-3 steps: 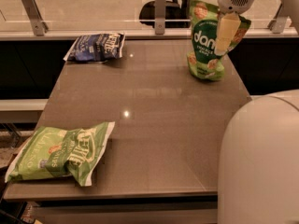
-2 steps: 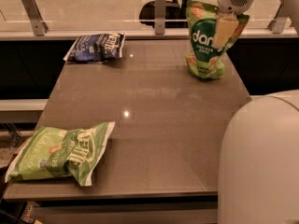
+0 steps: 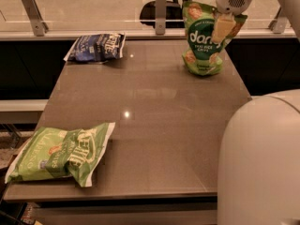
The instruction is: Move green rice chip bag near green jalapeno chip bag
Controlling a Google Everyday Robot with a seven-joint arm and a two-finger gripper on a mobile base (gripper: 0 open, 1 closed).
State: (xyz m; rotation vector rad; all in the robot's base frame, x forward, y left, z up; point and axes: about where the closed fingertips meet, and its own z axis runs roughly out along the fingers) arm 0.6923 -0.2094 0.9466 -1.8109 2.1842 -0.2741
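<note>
The green rice chip bag (image 3: 202, 50) is a glossy plastic-film pouch with crinkled sides that catch the light. The gripper (image 3: 222, 32), at the table's far right corner, clamps the bag's upper edge with a pale, matt, plastic-looking finger under a smooth white housing. The table (image 3: 154, 107) has a smooth, semi-gloss grey-brown top with small bright reflections, the green jalapeno chip bag (image 3: 56, 153) at the near left and the blue chip bag (image 3: 96, 47) at the far left are creased film with a duller sheen, the posts (image 3: 33, 13) behind look like brushed metal, and the robot's rounded shell (image 3: 262, 163) is smooth, matt white plastic.
</note>
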